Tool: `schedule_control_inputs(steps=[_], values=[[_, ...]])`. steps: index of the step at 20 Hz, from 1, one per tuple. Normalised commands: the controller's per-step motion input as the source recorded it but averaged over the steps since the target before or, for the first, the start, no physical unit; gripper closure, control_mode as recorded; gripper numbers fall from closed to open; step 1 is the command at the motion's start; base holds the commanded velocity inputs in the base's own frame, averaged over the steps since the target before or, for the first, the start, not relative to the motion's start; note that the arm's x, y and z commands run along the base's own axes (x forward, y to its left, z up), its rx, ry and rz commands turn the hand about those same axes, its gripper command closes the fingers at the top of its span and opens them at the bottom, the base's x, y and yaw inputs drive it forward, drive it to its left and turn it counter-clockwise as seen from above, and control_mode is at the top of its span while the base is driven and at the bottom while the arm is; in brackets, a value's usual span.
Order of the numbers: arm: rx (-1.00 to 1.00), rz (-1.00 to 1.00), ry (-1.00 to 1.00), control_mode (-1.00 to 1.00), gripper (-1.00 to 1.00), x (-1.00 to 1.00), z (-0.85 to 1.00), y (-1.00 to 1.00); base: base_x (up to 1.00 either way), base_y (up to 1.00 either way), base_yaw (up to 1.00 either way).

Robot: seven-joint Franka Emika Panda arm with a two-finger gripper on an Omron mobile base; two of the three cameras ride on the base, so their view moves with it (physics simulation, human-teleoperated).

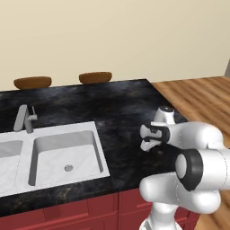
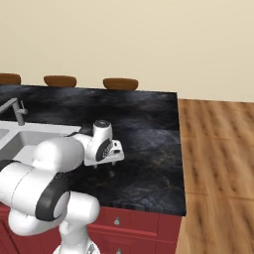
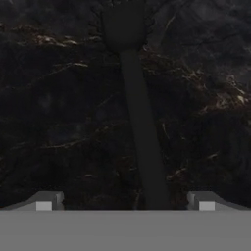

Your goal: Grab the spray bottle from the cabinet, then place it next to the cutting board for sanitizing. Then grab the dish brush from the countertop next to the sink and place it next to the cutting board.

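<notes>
Left base view. Setting: cream wall, glossy black countertop [image 1: 112, 105] with faint marbling, wooden floor to the right, red drawers below. Sink [image 1: 54, 155]: pale double basin with round drain, grey faucet [image 1: 24, 119] at its back edge. Two brown stool tops [image 1: 32, 82] beyond the far counter edge. Gripper [image 1: 147, 138]: white hand held over the bare counter just right of the sink; its finger spread is unclear from here.

Right base view. Same counter; the gripper [image 2: 106, 166] points down at the dark stone, close above it, sink to its left.

Hand view. Dish brush [image 3: 139, 122]: dark, long-handled, lying flat on the countertop, head at the top, handle running down between the two finger tips [image 3: 45, 202]. Jaws spread wide, one either side of the handle, not touching it.
</notes>
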Motion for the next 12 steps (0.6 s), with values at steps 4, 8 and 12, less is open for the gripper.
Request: schedule_control_inputs(steps=[4,8,12], values=[[0.0,0.02,0.0,-1.0,-1.0,0.18,-0.22,-0.08,0.0,0.0,0.0],[0.0,0.01,0.0,-1.0,-1.0,0.14,-0.23,-0.01,0.0,0.0,0.0],[0.0,0.01,0.0,-1.0,-1.0,0.14,-0.22,-0.02,0.0,0.0,0.0]])
